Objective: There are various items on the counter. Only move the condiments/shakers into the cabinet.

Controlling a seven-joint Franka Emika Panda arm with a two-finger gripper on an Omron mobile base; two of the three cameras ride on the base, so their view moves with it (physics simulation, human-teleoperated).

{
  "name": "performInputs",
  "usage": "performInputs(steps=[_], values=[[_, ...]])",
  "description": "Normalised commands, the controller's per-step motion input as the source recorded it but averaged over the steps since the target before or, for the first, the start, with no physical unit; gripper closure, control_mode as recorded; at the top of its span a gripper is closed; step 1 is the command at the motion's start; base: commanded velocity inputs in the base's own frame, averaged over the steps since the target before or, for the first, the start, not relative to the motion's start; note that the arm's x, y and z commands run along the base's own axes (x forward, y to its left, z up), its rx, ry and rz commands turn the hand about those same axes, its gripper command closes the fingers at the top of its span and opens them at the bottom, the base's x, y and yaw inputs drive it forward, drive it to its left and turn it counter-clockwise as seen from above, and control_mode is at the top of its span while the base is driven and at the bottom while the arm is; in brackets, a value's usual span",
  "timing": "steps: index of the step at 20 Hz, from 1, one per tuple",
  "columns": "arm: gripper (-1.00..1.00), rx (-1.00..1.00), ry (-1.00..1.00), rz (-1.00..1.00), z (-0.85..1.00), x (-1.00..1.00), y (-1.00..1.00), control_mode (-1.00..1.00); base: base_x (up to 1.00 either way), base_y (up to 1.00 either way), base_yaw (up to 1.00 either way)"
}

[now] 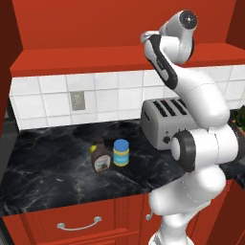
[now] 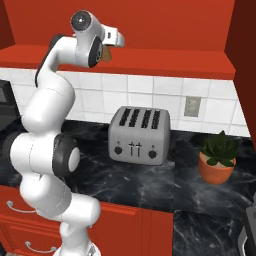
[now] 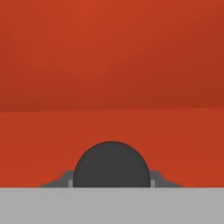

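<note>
The gripper pinches the small tan shaker above the cabinet floor. On the worktop, near its front edge, stand the brown bottle and blue-capped jar.

The counter is black with white veining, over red drawer fronts; on it stand a brown bottle and a blue-capped jar close together, the jar to the bottle's right; a small yellow fruit sits just behind the bottle; a silver toaster stands further right, near the tiled wall; a potted plant rests well right of the toaster.
</note>
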Motion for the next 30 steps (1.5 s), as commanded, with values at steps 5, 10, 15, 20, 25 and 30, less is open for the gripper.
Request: performInputs(steps=[5,10,15,20,25,30], values=[[-1.0,-0.03,0.0,-0.01,-0.05,0.36,0.0,-1.0,0.0,0.0,0.0],[-1.0,-0.03,0.0,0.0,-0.04,0.22,0.0,-1.0,0.0,0.0,0.0],[-1.0,-0.01,0.0,0.0,-0.01,0.07,0.0,-1.0,0.0,0.0,0.0],[-1.0,0.0,-0.17,-0.03,-0.12,-0.89,0.02,-1.0,0.0,0.0,0.0],[-1.0,-0.05,-0.17,0.0,-0.55,-1.0,0.02,-1.0,0.0,0.0,0.0],[-1.0,-0.04,-0.01,0.02,-0.84,-1.0,0.26,-1.0,0.0,0.0,0.0]])
